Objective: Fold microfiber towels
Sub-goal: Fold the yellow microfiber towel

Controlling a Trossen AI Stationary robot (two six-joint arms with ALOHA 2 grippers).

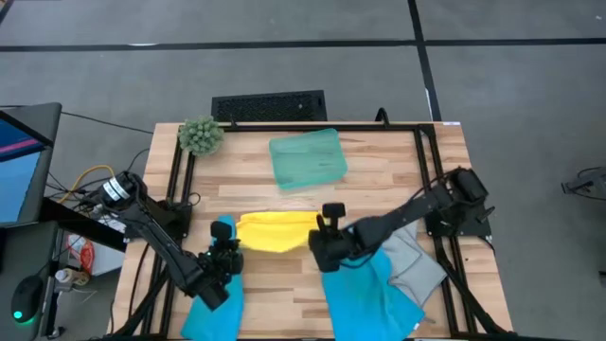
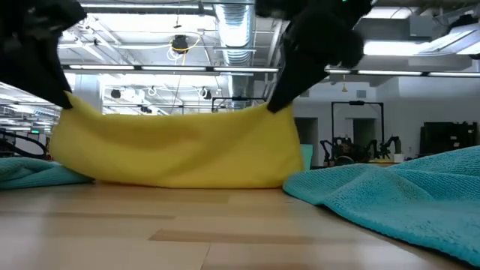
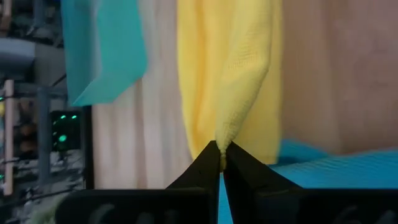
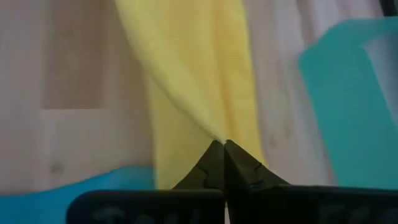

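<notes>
The yellow towel (image 1: 275,231) is at the middle of the table, between my two grippers, and it also shows in the low view (image 2: 180,146). My left gripper (image 1: 225,248) is shut on its left end and my right gripper (image 1: 326,242) on its right end. One blue towel (image 1: 210,305) lies at the near left under the left arm. A second blue towel (image 1: 374,296) lies at the near right. The light grey towel (image 1: 417,260) lies flat beside it, under the right arm. My left gripper pinches the yellow towel's upper left corner (image 3: 225,134) between its two fingertips, slanting down from above. The cloth hangs below the fingers (image 2: 69,103). Its lower part rests on the table. My right gripper pinches the yellow towel's upper right corner (image 4: 214,132) between its two fingertips, slanting down from above (image 2: 271,106). The top edge between the two grippers runs nearly straight with a slight sag. The towel's lower fold (image 2: 187,180) lies on the table.
A translucent teal tray (image 1: 308,157) lies at the far middle and a fuzzy green plant ball (image 1: 201,135) at the far left corner. Bare wood (image 1: 284,294) shows between the two blue towels. Black frame rails run along the table's sides.
</notes>
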